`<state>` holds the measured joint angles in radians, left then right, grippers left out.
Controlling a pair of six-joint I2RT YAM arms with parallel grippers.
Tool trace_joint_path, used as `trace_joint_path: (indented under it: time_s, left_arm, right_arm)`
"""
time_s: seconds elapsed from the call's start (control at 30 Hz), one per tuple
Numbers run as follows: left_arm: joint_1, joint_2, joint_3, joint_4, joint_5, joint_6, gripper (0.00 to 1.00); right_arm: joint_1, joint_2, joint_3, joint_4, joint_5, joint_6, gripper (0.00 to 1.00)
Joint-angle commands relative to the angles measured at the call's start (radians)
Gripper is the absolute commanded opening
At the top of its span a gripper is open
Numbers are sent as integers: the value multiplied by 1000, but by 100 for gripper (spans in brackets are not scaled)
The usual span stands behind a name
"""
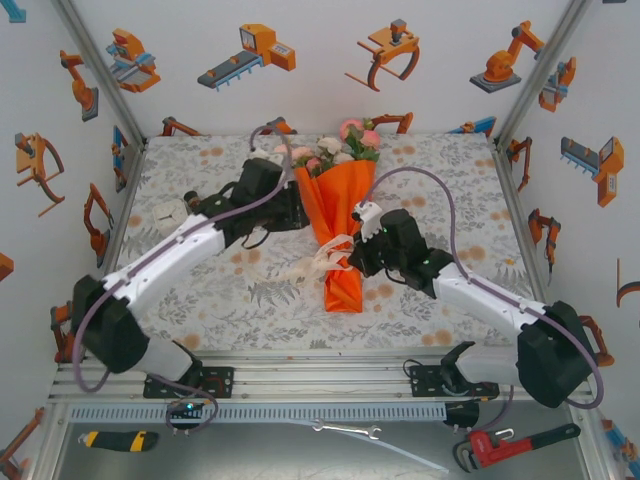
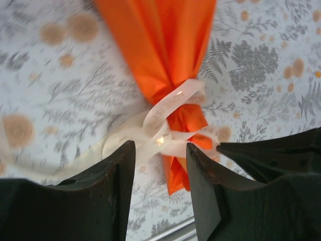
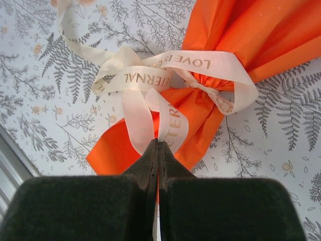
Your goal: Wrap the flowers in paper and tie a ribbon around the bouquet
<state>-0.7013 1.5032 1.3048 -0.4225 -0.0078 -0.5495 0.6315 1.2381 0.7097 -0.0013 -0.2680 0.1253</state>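
The bouquet lies flat mid-table, its orange paper (image 1: 336, 205) forming a cone with pink and cream flowers (image 1: 345, 145) at the far end. A cream ribbon (image 1: 326, 256) is tied in a bow round the narrow waist. My left gripper (image 1: 297, 207) sits at the cone's left side. In the left wrist view it (image 2: 160, 148) is open, with the ribbon bow (image 2: 170, 108) and paper (image 2: 160, 45) just beyond its tips and nothing between them. My right gripper (image 1: 357, 262) is at the waist's right side. Its jaws (image 3: 158, 143) are shut on a loop of the printed ribbon (image 3: 165, 70) over the paper (image 3: 241, 30).
A small white round object (image 1: 168, 213) lies on the tablecloth at the left. Below the table's near edge lie a utility knife (image 1: 118, 438), a spanner (image 1: 345, 430) and a red pipe wrench (image 1: 510, 445). Printed walls close in the left, right and far sides.
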Motion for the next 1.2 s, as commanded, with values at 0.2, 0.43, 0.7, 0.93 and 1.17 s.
trace_joint_path:
  time_s: [0.2, 0.43, 0.7, 0.93, 1.17]
  left_arm:
    - [-40, 348, 147, 69, 253, 205, 50]
    - [-78, 416, 139, 111, 146, 271, 55]
    - [-86, 435, 153, 114, 127, 294, 27]
    - [-86, 371, 143, 108, 157, 282, 0]
    - [-86, 311, 113, 111, 213, 210, 0]
  right_arm:
    - [2, -27, -45, 49, 9, -52, 0]
    - [2, -46, -65, 38, 20, -77, 0]
    - [2, -39, -58, 47, 49, -72, 0]
    - [2, -26, -80, 170, 79, -73, 1]
    - [11, 64, -203, 608, 179, -110, 7]
